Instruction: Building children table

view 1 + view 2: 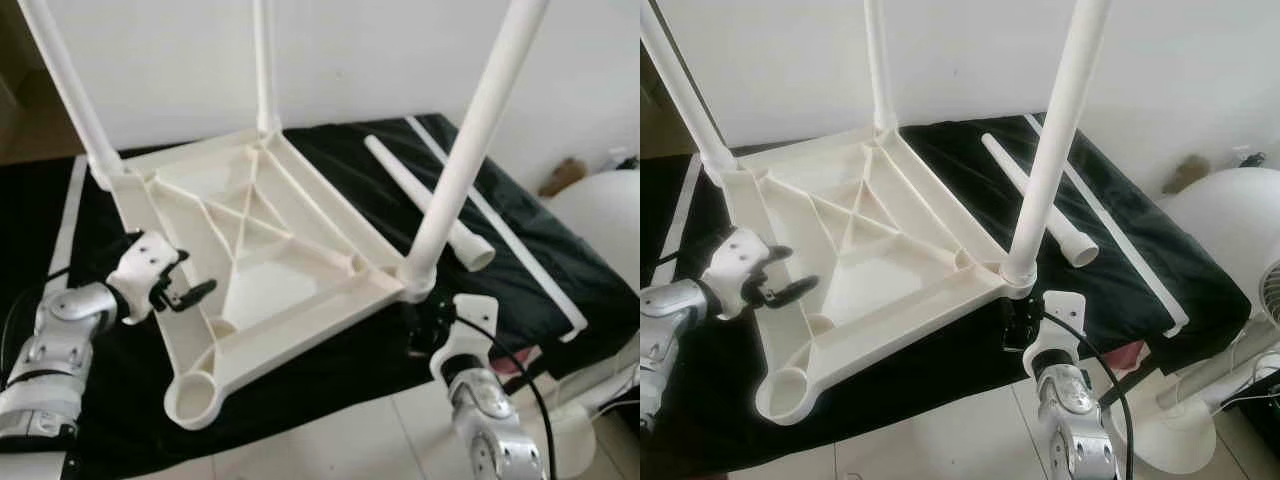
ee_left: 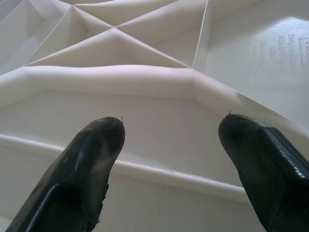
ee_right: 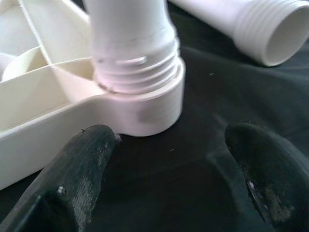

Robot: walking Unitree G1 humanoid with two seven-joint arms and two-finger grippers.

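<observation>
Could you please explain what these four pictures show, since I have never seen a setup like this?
They come from a humanoid robot that is assembling a child's table. The two wide pictures are from the stereo camera on its head, looking down. The other two are from cameras on its wrists, looking along each arm's two black fingers.

On a black cloth lies the white tabletop, upside down, with three legs already standing in its corner sockets. The near corner socket is empty, and the loose leg lies on the cloth off to the right.

The left end effector is open at the tabletop's edge. The right end effector is open just short of the screwed-in leg. Neither holds anything.
</observation>
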